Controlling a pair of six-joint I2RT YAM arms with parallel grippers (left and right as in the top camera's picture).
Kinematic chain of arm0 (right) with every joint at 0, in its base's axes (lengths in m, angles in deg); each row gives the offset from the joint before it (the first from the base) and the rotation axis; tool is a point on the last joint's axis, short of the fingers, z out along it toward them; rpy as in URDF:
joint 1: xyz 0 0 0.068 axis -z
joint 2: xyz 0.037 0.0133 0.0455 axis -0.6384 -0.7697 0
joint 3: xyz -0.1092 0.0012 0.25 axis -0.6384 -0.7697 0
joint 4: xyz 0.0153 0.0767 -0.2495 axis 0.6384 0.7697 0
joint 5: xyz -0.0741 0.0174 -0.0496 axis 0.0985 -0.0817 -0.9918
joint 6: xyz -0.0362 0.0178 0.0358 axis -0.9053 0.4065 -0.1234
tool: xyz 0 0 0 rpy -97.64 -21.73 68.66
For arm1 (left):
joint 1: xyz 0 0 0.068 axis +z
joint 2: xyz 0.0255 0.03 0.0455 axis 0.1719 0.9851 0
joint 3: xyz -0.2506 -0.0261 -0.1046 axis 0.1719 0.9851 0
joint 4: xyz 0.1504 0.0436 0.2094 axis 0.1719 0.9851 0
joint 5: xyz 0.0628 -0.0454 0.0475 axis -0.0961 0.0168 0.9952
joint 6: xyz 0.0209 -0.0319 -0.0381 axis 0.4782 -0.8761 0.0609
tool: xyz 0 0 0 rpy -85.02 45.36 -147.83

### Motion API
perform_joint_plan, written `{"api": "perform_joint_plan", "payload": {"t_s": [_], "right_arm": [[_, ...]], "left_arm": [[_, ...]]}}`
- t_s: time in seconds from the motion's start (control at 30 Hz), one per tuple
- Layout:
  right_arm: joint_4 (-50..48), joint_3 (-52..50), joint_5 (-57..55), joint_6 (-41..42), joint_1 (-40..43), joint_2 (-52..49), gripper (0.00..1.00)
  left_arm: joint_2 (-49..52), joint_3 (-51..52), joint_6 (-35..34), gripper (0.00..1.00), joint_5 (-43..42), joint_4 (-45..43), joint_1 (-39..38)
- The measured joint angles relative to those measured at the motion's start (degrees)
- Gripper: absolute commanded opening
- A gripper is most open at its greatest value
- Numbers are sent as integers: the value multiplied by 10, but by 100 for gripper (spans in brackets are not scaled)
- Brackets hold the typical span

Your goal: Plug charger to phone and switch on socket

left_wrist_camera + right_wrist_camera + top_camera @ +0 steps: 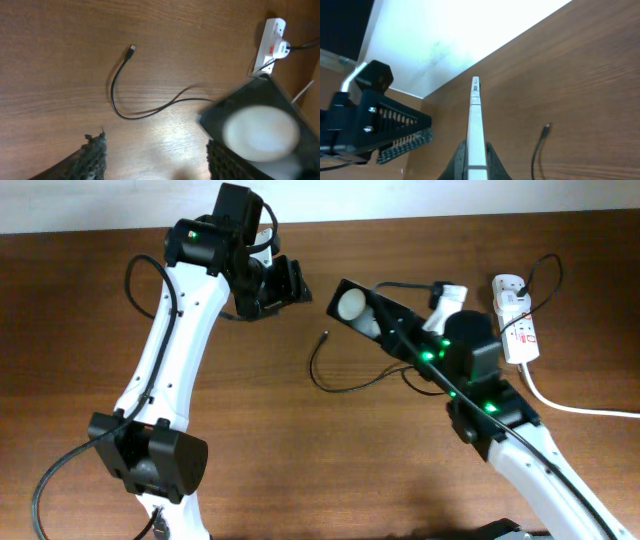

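Wood-grain tabletop below a white wall, slim black phone with white round shapes clamped in right gripper at centre, black charger curled loose left of it, white socket upper right, left gripper spread, empty.

Left end effector aloft, fingers spread wide; right end effector clamped on phone.

A brown wood-grain table meets a plain white wall.

Black phone clamped flat side up in right jaws, thin black charger loose, unplugged, ahead of left jaws, white socket clear of both jaws
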Motion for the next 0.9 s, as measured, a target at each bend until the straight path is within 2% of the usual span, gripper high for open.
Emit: {"api": "perform_joint_plan", "payload": {"t_s": [0.07, 0.23, 0.4, 0.57, 0.7, 0.9], "right_arm": [[41, 0, 13, -2, 25, 32, 4], [51, 0, 79, -2, 83, 45, 4], [38, -1, 104, 34, 88, 45, 4], [-89, -31, 107, 113, 89, 45, 4], [-205, -83, 89, 228, 89, 35, 4], [-371, -97, 54, 392, 64, -46, 4]], "left_arm": [[0, 0, 9, 79, -2, -5, 0], [0, 0, 31, 82, -38, -26, 0], [0, 0, 46, 82, -93, -42, 1], [0, 0, 63, 82, -174, -59, 15], [0, 0, 65, 80, -244, -74, 31], [0, 0, 65, 80, -320, -113, 40]]}}
